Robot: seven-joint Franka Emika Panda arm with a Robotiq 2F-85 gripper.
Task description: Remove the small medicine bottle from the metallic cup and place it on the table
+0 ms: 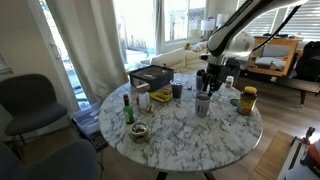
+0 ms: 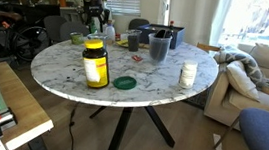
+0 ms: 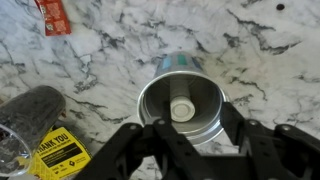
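Gripper: the gripper (image 3: pixel 190 150) is released and holds nothing; its dark fingers (image 3: pixel 128 150) spread along the bottom edge of the wrist view, one on each side of the cup's lower rim.
Contact: it cannot be told whether the fingertips touch the rim.
Cup: the metallic cup (image 3: pixel 183 75) stands upright at the centre of the wrist view with its mouth open to the camera. In an exterior view (image 1: pixel 203 105) it sits right of centre, directly under the gripper.
Bottle: the small medicine bottle (image 3: pixel 182 108) is inside the cup, white top up, with a ring of bare metal around it.
Left of cup: a dark grey rounded object (image 3: pixel 38 103) and a yellow printed label (image 3: pixel 55 152) lie at lower left, with bare marble between them and the cup.
Upper left: a red packet (image 3: pixel 55 15) is cut off by the top edge, well apart from the cup.
Right of cup: open veined marble runs to the frame edge.
Table: on the table (image 1: pixel 190 140) the cup stands inward from the rim.
Jar: the yellow-capped jar (image 1: pixel 247 99) is near the cup, closer to the right-hand table edge. In an exterior view (image 2: pixel 96 63) it fills the foreground.
Far side: the green bottle (image 1: pixel 127 108), small bowl (image 1: pixel 138 131) and black box (image 1: pixel 150 75) occupy the left half of the frame, well apart from the cup.
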